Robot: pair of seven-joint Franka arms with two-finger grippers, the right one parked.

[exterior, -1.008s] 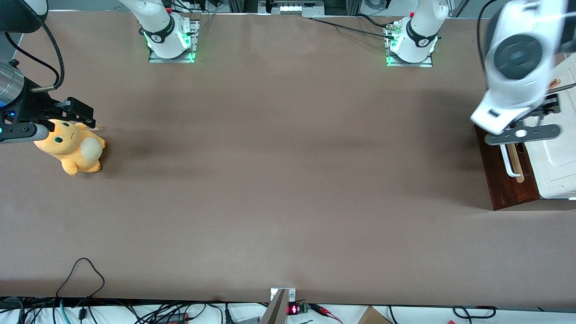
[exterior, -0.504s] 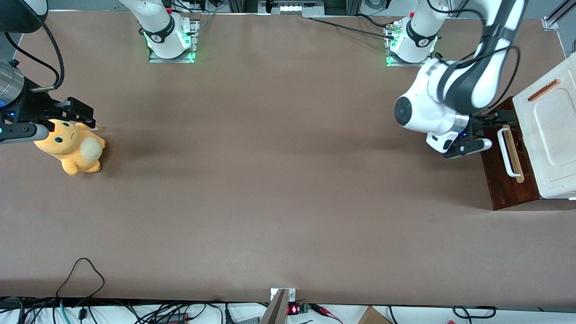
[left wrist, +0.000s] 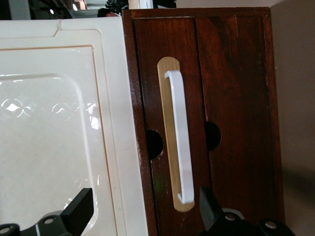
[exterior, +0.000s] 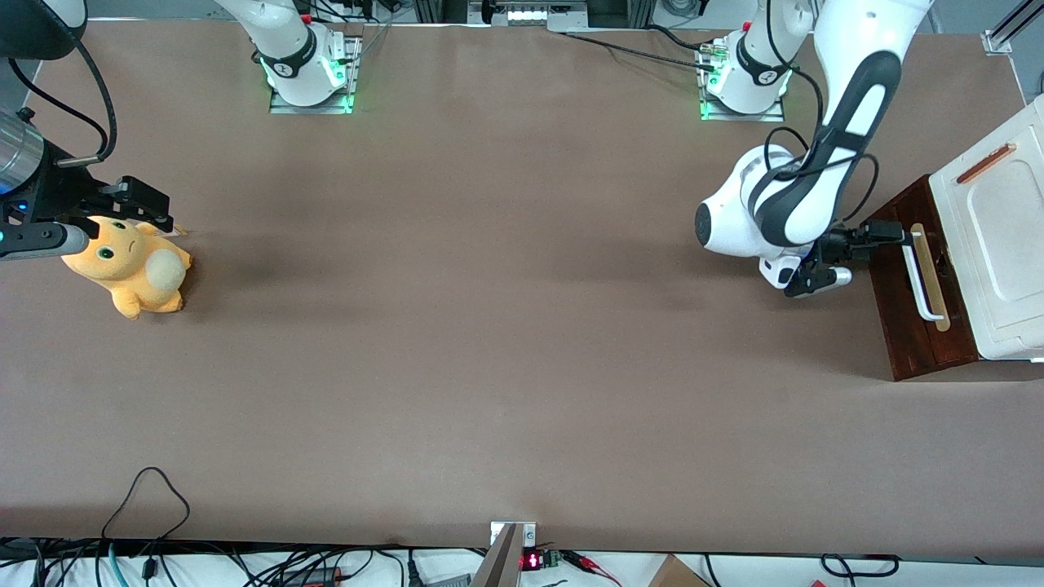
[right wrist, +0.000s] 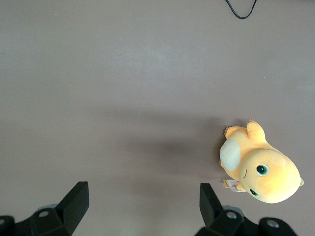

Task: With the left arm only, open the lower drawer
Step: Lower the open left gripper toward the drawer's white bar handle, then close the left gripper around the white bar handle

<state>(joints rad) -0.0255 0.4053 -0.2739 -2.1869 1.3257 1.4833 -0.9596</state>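
- The left arm (exterior: 795, 196) holds its gripper (exterior: 885, 236) in front of the lower drawer (exterior: 917, 293), its fingers (left wrist: 81, 209) spread wide and holding nothing.
- The drawer, shut, sits in a cabinet (exterior: 991, 244) at the working arm's end of the table (exterior: 489, 326).
- Its wooden front looks rigid; the white bar handle (left wrist: 179, 142) is the likely place to grip.
- Open tabletop in front of the drawer appears to leave room for the pull.

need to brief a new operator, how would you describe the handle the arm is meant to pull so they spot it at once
Find the white-topped cabinet at the working arm's end of the table. On its dark red-brown lower drawer is a white bar handle on a pale tan strip, the only white bar there; the open gripper hovers in front of it.
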